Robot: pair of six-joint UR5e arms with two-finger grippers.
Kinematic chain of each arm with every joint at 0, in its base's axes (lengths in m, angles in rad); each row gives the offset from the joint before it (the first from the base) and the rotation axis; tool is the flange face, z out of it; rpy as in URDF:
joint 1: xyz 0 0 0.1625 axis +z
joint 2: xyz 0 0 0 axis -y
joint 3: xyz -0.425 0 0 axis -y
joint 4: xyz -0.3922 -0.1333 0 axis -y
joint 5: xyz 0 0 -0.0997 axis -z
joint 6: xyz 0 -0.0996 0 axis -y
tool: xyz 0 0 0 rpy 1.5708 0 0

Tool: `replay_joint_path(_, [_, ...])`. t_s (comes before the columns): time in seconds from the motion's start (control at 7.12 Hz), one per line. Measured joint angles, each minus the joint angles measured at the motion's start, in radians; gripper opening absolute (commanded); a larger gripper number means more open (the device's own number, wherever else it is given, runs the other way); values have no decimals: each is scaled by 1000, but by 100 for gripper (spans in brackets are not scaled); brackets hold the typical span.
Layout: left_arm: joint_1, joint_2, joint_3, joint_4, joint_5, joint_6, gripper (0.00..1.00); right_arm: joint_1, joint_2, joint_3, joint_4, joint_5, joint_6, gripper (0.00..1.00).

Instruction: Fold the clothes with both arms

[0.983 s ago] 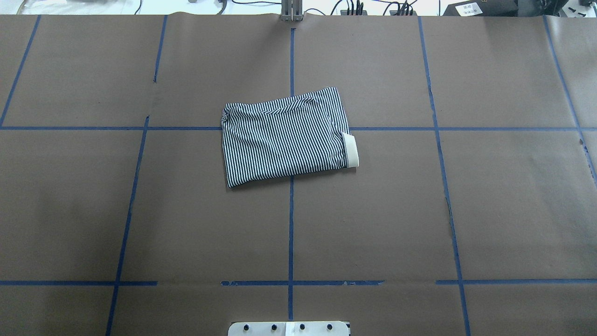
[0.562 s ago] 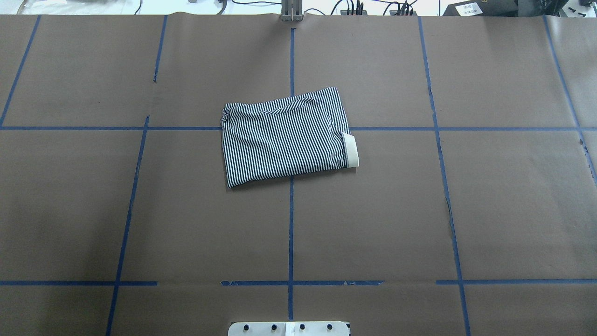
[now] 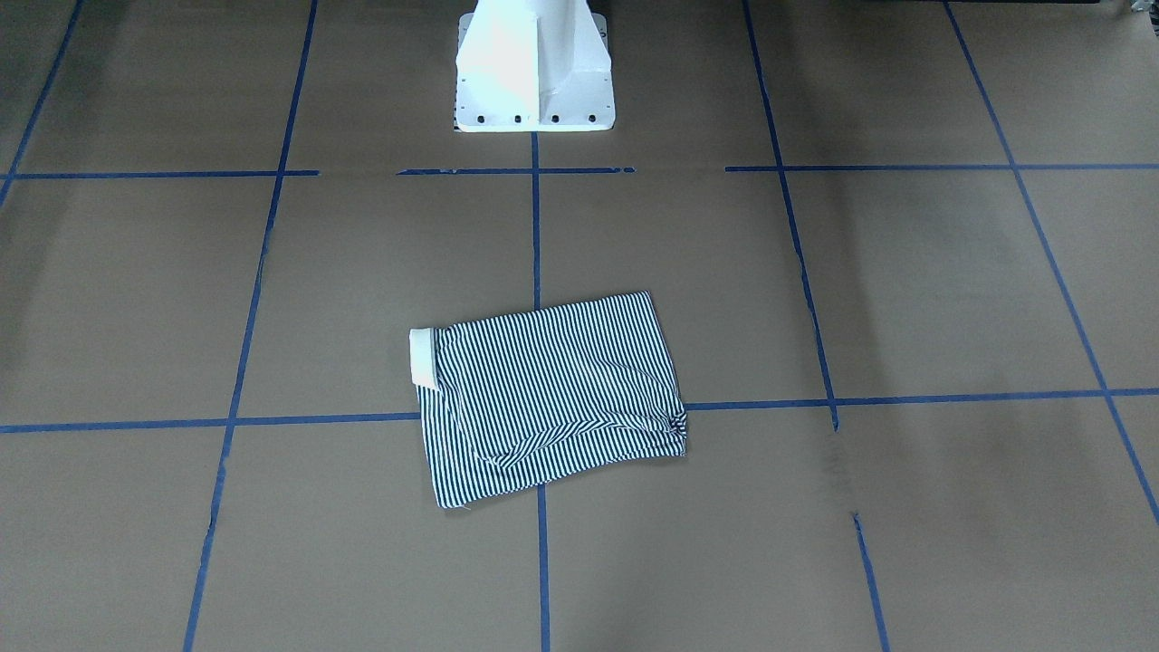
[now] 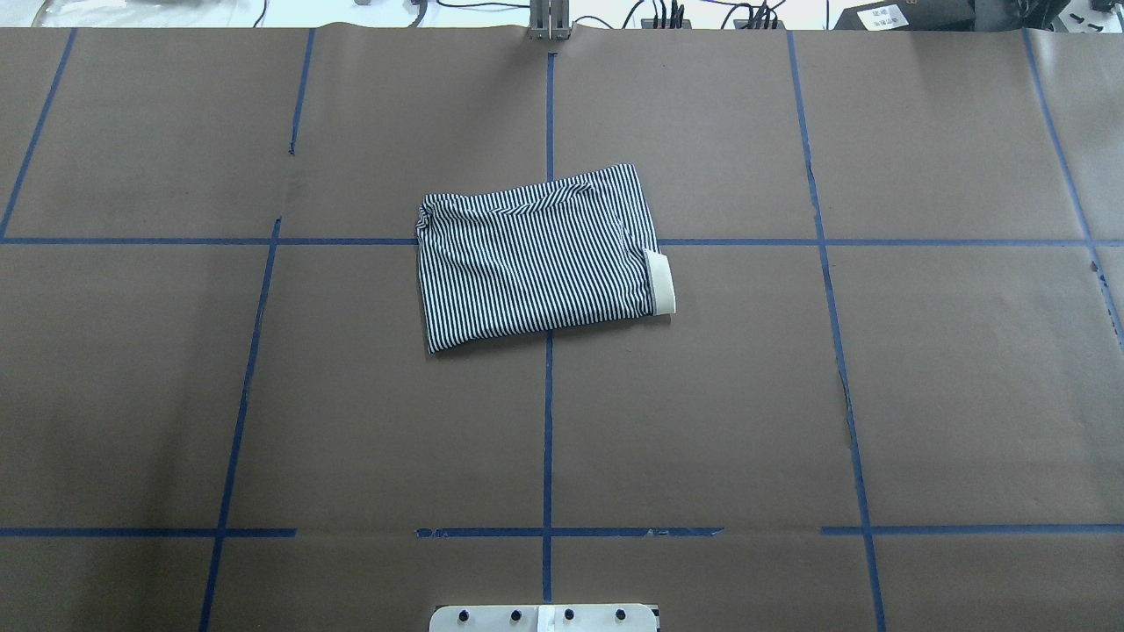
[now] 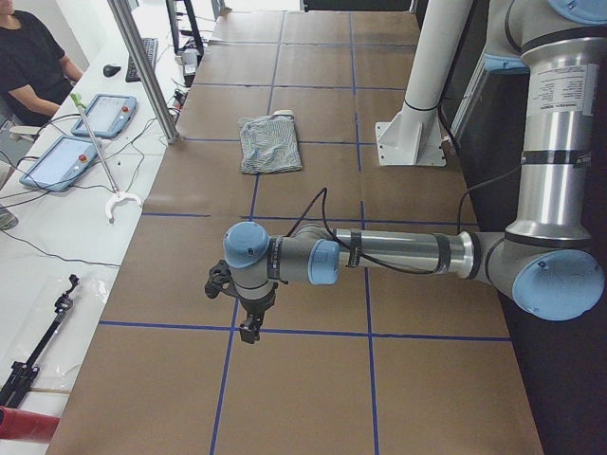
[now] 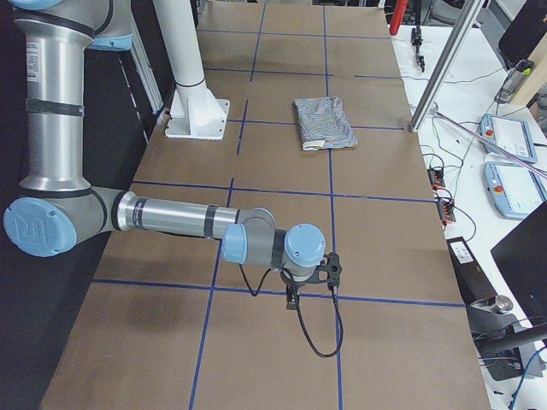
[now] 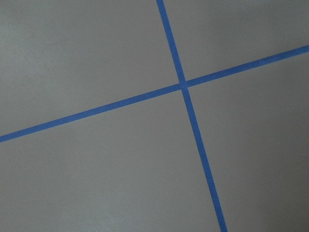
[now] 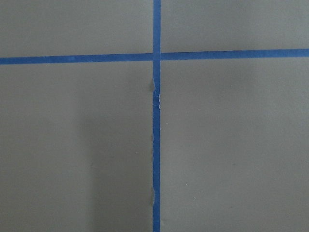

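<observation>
The shirt (image 4: 536,259) is lying folded, apparently finished, so the left arm (image 5: 398,251) and right arm (image 6: 171,218) are hanging well clear. Whether the left gripper (image 5: 250,328) or right gripper (image 6: 294,301) is gaping, I cannot tell.

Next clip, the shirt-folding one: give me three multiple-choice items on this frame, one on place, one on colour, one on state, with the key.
1. Where does the striped shirt lie?
A. across the centre tape line
B. on top of the white pedestal
C. at a table corner

2. What colour is its collar?
A. red
B. cream
C. green

3. What state is the shirt in?
A. spread out, sleeves wide
B. hanging in the air
C. folded into a compact rectangle

Key: 1 A, the line vanishes under it; 2 B, a cream band shows at one edge; 3 C, it lies flat and compact on the table.
</observation>
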State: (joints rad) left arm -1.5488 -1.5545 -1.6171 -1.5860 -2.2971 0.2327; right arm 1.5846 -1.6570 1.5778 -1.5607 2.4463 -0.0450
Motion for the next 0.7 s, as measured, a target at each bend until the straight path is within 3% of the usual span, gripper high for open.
replay_joint_path(0.7, [-1, -2, -5, 2, -2, -2, 100, 27, 6, 89, -5, -15, 8, 100])
